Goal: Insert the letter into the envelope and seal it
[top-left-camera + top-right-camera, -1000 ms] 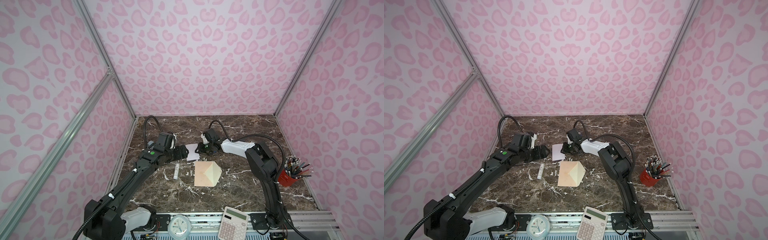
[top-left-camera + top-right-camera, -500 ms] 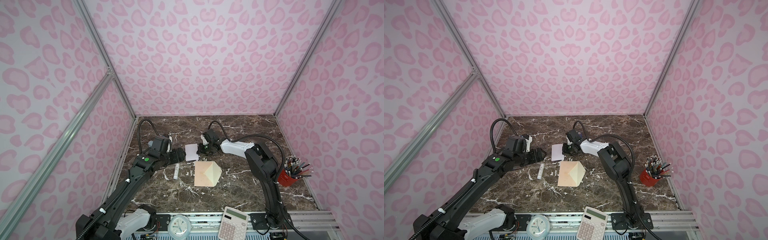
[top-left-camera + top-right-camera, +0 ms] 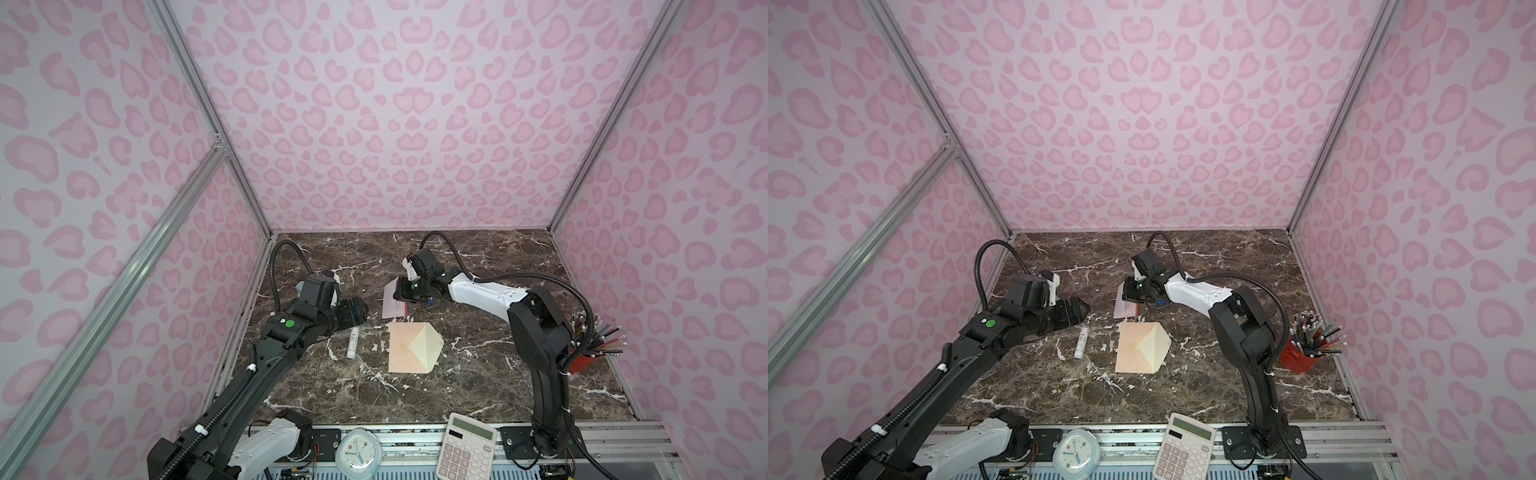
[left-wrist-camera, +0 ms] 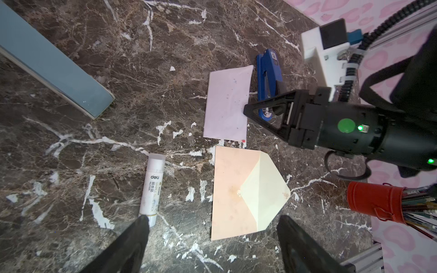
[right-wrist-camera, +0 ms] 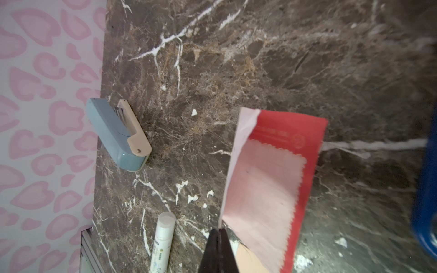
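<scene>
Letter, the flat pale-pink lined sheet with bright red edging point(image 3: 390, 305), sits just above centre in both top views, with one side raised off the dark marble-patterned bench point(image 3: 478, 386) and its red-bordered face showing to the right wrist camera. The right hand point(image 5: 218, 238) has its jaws fully together on the sheet's right edge, which I judge to be a thin pinch on paper alone. The plain peach-tan paper envelope point(image 3: 409, 349) lies flat just below the sheet at mid-frame, and its pointed flap is open toward the right with the cream inside showing. Its mouth faces right, so a good insertion probably means lifting only until the limp sheet clears the bench. It should then go round to the flap side, square an edge to the fold and slide leftward at a low angle. With so slight a grip the paper may droop and twist, so slow travel should help. The left hand point(image 4: 211, 222), jaws wide and empty, hangs left of centre and could pin the envelope so it does not skate. A small blue stapler point(image 4: 268, 80) lies just beside the sheet under the right hand and might get dragged. A white glue stick point(image 3: 353, 343) lies left of the envelope, likely wanted for sealing. The red pot of pencils point(image 3: 582, 365) at the right edge stands well apart.
</scene>
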Action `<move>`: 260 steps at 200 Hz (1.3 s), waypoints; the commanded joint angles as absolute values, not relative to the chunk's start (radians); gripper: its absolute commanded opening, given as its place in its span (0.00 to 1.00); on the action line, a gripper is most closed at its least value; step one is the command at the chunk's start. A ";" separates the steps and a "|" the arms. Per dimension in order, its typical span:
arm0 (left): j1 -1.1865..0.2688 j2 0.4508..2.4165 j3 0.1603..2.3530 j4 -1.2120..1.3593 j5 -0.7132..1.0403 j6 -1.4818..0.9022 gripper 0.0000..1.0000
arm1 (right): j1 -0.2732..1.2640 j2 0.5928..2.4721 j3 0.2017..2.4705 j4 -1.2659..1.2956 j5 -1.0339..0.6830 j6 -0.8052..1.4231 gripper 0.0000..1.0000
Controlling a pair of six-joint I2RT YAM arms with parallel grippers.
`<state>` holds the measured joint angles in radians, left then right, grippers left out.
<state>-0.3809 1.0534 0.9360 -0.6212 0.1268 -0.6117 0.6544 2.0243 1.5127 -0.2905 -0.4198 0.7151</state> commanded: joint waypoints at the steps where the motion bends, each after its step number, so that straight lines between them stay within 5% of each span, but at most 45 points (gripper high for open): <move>1: -0.362 1.069 0.950 -0.560 0.169 -0.616 0.88 | 0.649 1.975 1.508 -0.322 -0.421 0.712 0.00; 48: -0.288 1.116 0.923 -0.346 0.387 -0.681 0.89 | 0.616 1.813 1.532 -0.384 -0.465 0.713 0.00; 108: -0.249 1.189 0.779 0.294 0.707 -0.990 0.86 | 0.566 1.653 1.456 -0.247 -0.633 0.821 0.00; 260: -0.258 1.432 0.773 0.865 0.861 -1.323 0.74 | 0.585 1.511 1.298 0.011 -0.784 1.019 0.00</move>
<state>-0.2554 1.4124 0.7673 0.7216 0.8253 -1.2583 0.5774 1.5200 1.3151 -0.0505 -0.7578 0.9890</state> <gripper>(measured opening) 0.759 0.048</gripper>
